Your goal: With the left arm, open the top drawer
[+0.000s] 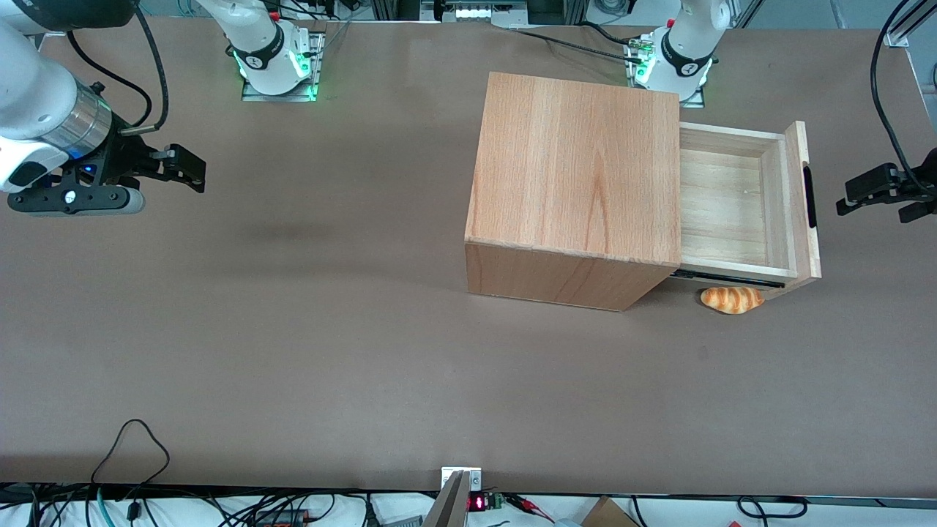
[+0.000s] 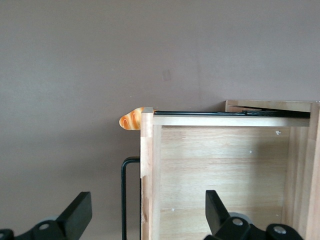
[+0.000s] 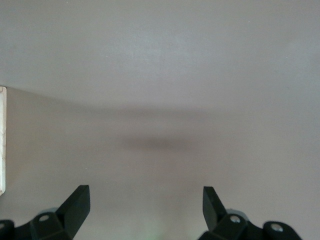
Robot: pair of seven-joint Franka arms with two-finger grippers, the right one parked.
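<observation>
The top drawer (image 1: 736, 205) stands pulled out of the wooden cabinet (image 1: 578, 190), and its pale plank floor (image 2: 220, 170) is bare. A slim black bar handle (image 1: 809, 196) runs along its flat front panel (image 2: 146, 175). My left arm's gripper (image 1: 842, 196) hangs open in front of that panel, apart from the handle. In the left wrist view the gripper (image 2: 147, 205) is raised above the drawer. Its two black fingers (image 2: 80, 210) are spread wide, the front panel and handle (image 2: 123, 200) showing between them, and they touch nothing.
A small orange bread roll (image 1: 732, 298) lies on the brown table (image 1: 329, 329) against the drawer's front corner, nearer the front camera; its tip (image 2: 131, 120) also shows from the wrist. The drawer's black slide rail (image 1: 725, 278) is exposed.
</observation>
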